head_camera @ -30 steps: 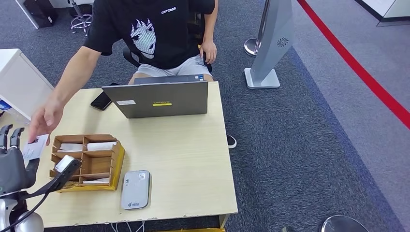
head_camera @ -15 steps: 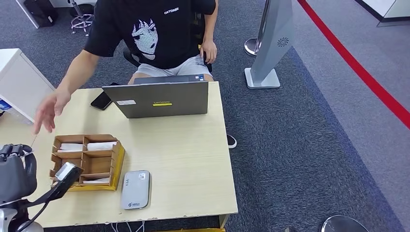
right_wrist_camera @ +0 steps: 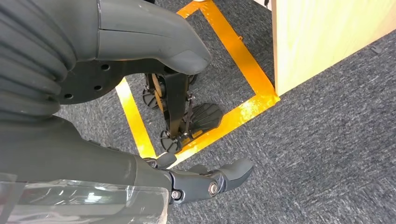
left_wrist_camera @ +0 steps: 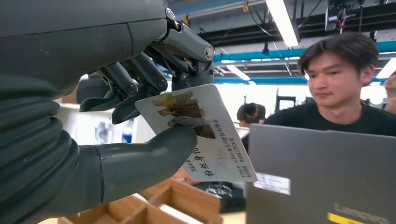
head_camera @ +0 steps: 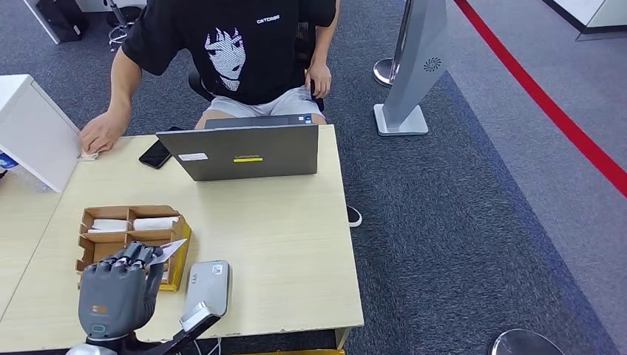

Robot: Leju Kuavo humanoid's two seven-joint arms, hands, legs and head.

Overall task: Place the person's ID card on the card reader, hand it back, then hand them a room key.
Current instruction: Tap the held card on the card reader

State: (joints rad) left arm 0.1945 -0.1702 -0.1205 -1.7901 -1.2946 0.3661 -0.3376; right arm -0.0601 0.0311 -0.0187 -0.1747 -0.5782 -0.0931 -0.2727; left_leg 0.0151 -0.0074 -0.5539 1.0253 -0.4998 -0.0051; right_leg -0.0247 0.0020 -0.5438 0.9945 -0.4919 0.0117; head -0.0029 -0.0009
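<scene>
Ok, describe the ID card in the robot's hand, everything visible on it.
The ID card is a thin white rectangle with rounded corners, plastic by its look. Its face carries a brownish printed picture and lines of small dark text. The left hand pinches it between the thumb and the darker fingers, tilted, above the table near the wooden tray and the grey card reader, touching neither.

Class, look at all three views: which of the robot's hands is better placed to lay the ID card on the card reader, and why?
The left hand. It already pinches the ID card and hovers beside the grey card reader on the table. The right hand hangs low over the carpet, holding nothing.
</scene>
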